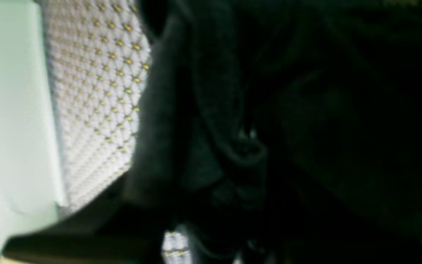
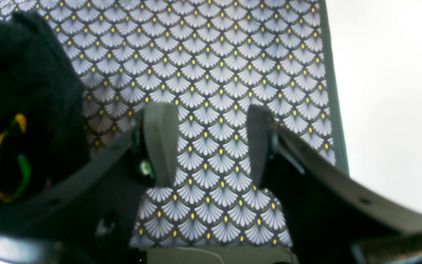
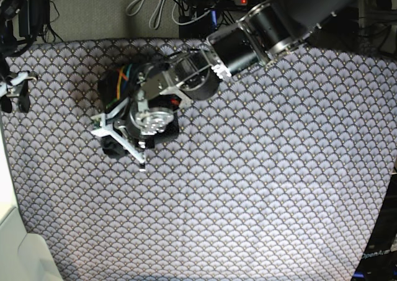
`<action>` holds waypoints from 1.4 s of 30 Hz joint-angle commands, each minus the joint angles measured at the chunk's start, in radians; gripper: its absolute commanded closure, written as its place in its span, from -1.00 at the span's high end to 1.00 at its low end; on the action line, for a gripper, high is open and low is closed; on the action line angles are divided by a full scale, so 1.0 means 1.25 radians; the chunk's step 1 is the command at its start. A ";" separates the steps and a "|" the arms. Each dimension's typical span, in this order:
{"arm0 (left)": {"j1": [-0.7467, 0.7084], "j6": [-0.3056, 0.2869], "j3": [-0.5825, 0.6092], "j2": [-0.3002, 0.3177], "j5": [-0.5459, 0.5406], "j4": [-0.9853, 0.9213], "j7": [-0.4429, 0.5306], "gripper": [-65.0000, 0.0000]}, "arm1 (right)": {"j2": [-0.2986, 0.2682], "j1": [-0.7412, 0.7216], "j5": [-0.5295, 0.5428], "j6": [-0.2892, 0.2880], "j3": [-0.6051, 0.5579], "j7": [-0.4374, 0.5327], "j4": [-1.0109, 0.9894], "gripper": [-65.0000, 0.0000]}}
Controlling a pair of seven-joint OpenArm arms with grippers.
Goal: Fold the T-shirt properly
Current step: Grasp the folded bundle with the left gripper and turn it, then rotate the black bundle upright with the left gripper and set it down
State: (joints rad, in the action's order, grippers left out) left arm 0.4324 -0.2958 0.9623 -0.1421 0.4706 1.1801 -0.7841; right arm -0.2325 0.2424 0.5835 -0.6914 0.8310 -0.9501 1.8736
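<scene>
We see the T-shirt (image 3: 118, 85) as a small dark, nearly black bundle, bunched up rather than flat, on the far left part of the scallop-patterned cloth (image 3: 260, 188) that covers the table. A bit of its striped print shows on top in the base view: orange, green and blue lines. In the right wrist view the same shirt (image 2: 20, 110) sits at the left edge, soft black fabric with orange, yellow, green and blue strands. The left wrist view is almost all dark fabric (image 1: 306, 128), blurred, with folds and a seam running down the middle. The left arm reaches in from the far right, angled down and left, wrist right over the bundle and covering most of it. The left gripper (image 3: 121, 141) is down in the shirt at the near edge of the bundle; we cannot tell if its jaws are closed on fabric, too dark and blurred. The right gripper (image 2: 207, 146) hangs over bare patterned cloth just beside the shirt, jaws clearly apart, nothing between them. In the base view it sits at the far left edge (image 3: 15, 92).
</scene>
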 commanded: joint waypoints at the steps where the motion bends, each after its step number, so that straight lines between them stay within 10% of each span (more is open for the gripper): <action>1: 0.018 0.011 0.004 -0.012 0.034 0.013 0.007 -0.99 | -0.013 -0.002 0.017 -0.005 0.006 0.017 0.012 -0.04; 17: 0.018 0.013 0.046 -0.012 0.064 0.003 -0.003 -0.96 | -0.012 -0.002 0.017 -0.005 0.001 0.017 0.012 -0.04; 26: 0.017 0.014 0.046 -0.012 0.118 0.013 -0.046 0.01 | -0.012 -0.003 0.017 -0.005 0.001 0.017 0.012 -0.04; 42: 0.003 0.014 0.041 -0.012 0.220 0.013 -0.046 0.02 | -0.012 -0.007 0.017 -0.005 0.000 0.017 0.012 -0.04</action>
State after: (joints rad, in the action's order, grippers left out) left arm 0.4210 -0.2893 1.0191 -0.1390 0.7300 1.1744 -0.8444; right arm -0.2317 0.2417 0.5838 -0.6914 0.8280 -0.9501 1.8736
